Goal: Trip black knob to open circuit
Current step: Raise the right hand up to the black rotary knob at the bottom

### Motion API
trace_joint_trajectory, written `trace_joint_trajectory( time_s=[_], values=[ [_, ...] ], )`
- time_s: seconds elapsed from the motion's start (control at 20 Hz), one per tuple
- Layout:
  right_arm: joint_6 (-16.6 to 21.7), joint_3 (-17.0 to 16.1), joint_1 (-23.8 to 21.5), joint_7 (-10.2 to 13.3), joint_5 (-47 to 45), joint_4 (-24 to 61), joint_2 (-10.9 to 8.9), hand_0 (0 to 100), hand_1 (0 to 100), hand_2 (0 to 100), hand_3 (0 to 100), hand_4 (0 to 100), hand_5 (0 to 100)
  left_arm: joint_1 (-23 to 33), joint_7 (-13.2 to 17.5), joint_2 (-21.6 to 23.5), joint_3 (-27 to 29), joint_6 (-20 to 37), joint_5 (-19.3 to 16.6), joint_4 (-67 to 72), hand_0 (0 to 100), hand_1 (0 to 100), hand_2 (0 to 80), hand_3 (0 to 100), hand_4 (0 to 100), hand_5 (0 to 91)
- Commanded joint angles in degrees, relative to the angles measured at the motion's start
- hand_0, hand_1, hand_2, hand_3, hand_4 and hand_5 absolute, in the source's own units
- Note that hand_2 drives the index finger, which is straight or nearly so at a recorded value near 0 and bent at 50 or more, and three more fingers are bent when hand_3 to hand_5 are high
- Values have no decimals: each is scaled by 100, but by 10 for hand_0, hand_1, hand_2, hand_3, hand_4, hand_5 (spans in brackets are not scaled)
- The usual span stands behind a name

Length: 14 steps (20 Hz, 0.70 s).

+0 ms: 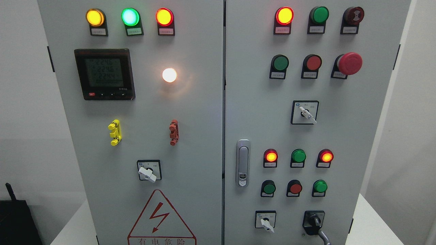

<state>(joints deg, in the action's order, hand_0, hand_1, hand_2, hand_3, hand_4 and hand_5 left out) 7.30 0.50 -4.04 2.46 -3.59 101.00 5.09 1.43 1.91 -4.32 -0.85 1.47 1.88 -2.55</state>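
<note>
The black knob (313, 220) sits on a black plate at the lower right of the cabinet's right door (357, 136), its handle pointing down to the right. A thin grey part (324, 237) rises from the bottom edge and touches the knob's lower right side. It seems to be a cable, and my right hand is out of frame. My left hand is nowhere in the head view.
A white selector switch (266, 223) sits left of the black knob, with rows of lit and unlit lamps and buttons above. A door latch (242, 163) is near the middle seam. The red mushroom stop button (349, 63) juts out at the upper right. The left door carries a meter (104, 74).
</note>
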Motion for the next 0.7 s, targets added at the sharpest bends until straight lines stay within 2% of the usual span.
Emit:
trace_joint_trajectory(
  time_s=[0.0, 0.65],
  values=[
    [17, 65, 79, -17, -1, 95, 1, 0, 0, 0, 1000, 1000, 981, -12, 2, 1, 14, 20, 14, 0, 120, 389, 0, 0, 0, 0],
    [17, 188, 88, -17, -1, 95, 1, 0, 0, 0, 1000, 1000, 981, -12, 2, 1, 14, 19, 5, 0, 120, 389, 0, 0, 0, 0]
  ],
)
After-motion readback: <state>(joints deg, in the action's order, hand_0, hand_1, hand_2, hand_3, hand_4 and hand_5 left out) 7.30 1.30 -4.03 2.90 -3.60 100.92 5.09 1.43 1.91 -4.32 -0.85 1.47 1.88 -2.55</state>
